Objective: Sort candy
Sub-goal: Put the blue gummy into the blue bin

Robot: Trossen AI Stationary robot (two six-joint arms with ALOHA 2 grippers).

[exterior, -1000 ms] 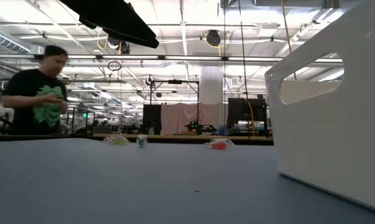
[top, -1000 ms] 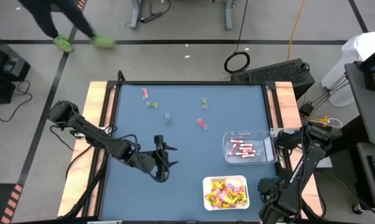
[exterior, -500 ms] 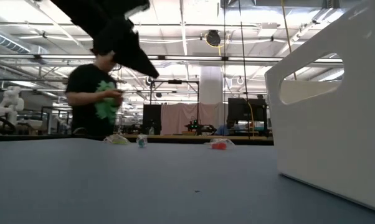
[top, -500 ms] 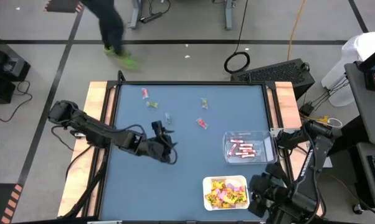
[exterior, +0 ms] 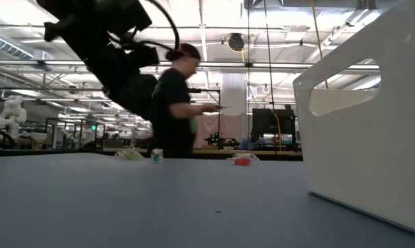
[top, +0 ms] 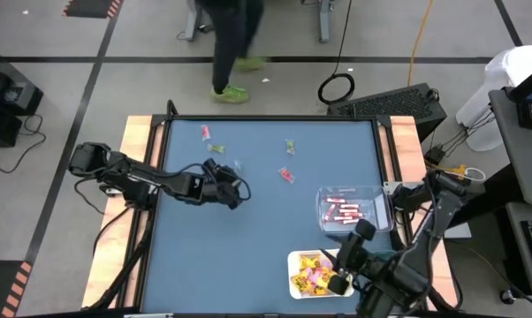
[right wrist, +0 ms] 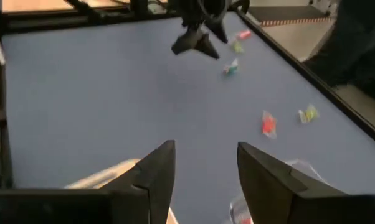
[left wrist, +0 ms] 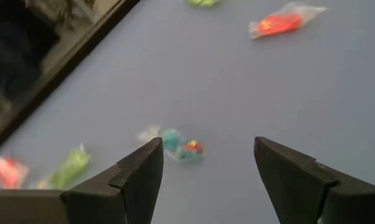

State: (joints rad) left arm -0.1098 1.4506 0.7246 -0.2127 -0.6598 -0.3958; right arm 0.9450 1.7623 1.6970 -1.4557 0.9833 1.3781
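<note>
Loose candy lies on the blue table: a pink piece [top: 205, 132], a green-yellow one [top: 216, 148], a teal one [top: 239, 165], a green one [top: 290, 146] and a red one [top: 286, 175]. My left gripper [top: 238, 193] hovers open just on the near side of the teal candy [left wrist: 178, 147], which shows ahead of its fingers. My right gripper [top: 344, 265] stands open above the white tray [top: 292, 258] of yellow candy, nothing between its fingers [right wrist: 203, 174]. A clear tray [top: 378, 196] holds pink-red sticks.
A black raised rim [top: 266, 117] runs around the table. The white tray's wall [exterior: 359, 124] fills the right of the low view. A person [top: 231, 35] walks on the floor beyond the far edge. Open blue surface lies at the centre and near left.
My left gripper has swung from the near middle of the table toward the far edge, sinking and rolling, and now hangs by the teal candy. My right gripper has risen, turned and moved left over the white tray. The person behind the table has walked to the right.
</note>
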